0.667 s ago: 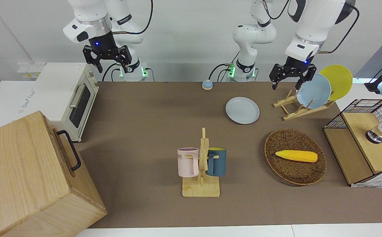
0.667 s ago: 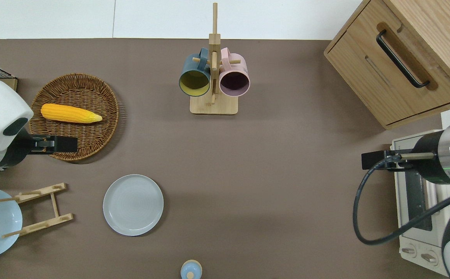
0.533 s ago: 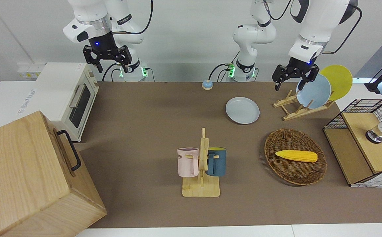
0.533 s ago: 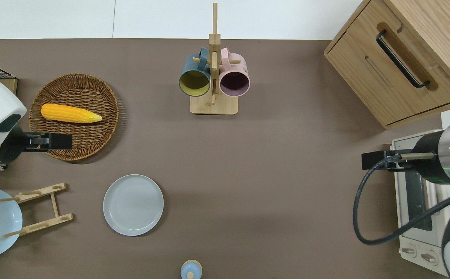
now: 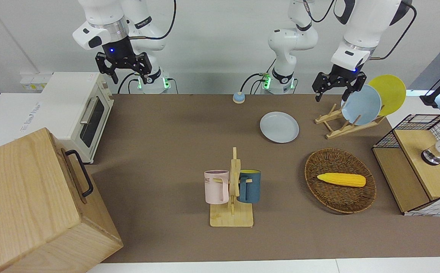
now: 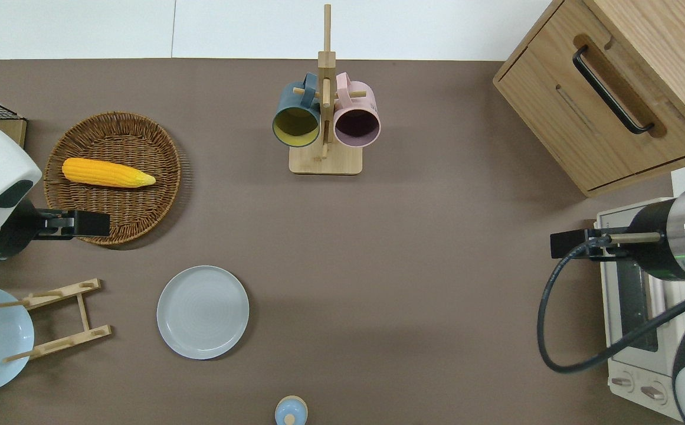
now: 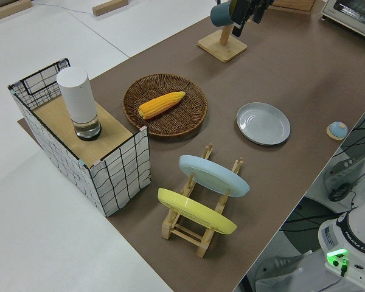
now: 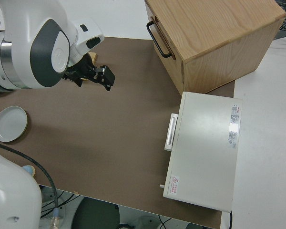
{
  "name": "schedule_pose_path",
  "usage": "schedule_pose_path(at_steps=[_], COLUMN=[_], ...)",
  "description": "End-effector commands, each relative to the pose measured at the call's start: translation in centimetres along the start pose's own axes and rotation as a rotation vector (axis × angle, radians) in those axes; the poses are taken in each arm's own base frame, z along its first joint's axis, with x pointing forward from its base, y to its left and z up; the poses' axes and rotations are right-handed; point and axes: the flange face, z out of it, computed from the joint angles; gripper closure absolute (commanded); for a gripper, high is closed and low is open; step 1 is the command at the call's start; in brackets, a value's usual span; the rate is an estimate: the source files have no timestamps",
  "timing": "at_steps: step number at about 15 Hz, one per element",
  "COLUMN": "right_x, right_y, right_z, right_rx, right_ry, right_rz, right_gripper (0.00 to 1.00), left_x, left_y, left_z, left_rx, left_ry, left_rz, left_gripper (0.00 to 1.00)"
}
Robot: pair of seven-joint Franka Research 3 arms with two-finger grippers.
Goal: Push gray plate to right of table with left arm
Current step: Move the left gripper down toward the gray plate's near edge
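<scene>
We find the round pale gray plate (image 5: pixel 279 127) (image 6: pixel 203 311) (image 7: pixel 263 123) flat on the brown table (image 6: pixel 413 265), beside the wooden plate rack (image 6: pixel 59 319). Left gripper (image 5: pixel 336 92) (image 6: pixel 85 224), open and empty, overhangs the wicker basket's (image 6: pixel 141 200) rim. Right arm parked, its fingers open.

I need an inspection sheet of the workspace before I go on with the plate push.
Surface: brown table, no spills seen.
Job's things: gray plate lies flat, untouched, beside the wooden plate rack.
Clutter: wicker basket with corn; mug tree with two mugs; sky-blue plate and yellow plate in the rack; small blue knob.
Grippers: left gripper open, raised over the basket's rim; right arm parked.
Cables: black cable loops on the right arm.
Surroundings: toaster oven, wooden cabinet, wire-grid shelf.
</scene>
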Motion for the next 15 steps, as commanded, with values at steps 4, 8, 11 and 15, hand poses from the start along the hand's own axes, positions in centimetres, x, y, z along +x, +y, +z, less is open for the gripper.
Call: schedule_pose_path(at_steps=[4,8,11,15], right_x=[-0.8,-0.8,-0.8,-0.8], right_y=[0.1,0.1,0.1,0.1], right_z=[0.0,0.0,0.0,0.0], right_rx=[0.009,0.009,0.009,0.009], right_ry=[-0.004,-0.004,-0.004,-0.004], right_rz=[0.021,0.021,0.021,0.021], right_gripper=[0.005,0.005,0.005,0.005], left_x=[-0.9,-1.4,-2.1,-3.7], left_y=[-0.4,-0.9,-1.8,-2.8], left_z=[0.5,3.4,6.7,11.8], left_rx=[0.015,0.016,0.02,0.023], left_ry=[-0.045,-0.105,-0.157,-0.207], left_rz=[-0.002,-0.003,-0.015,-0.034], left_gripper=[0.01,0.01,0.01,0.01])
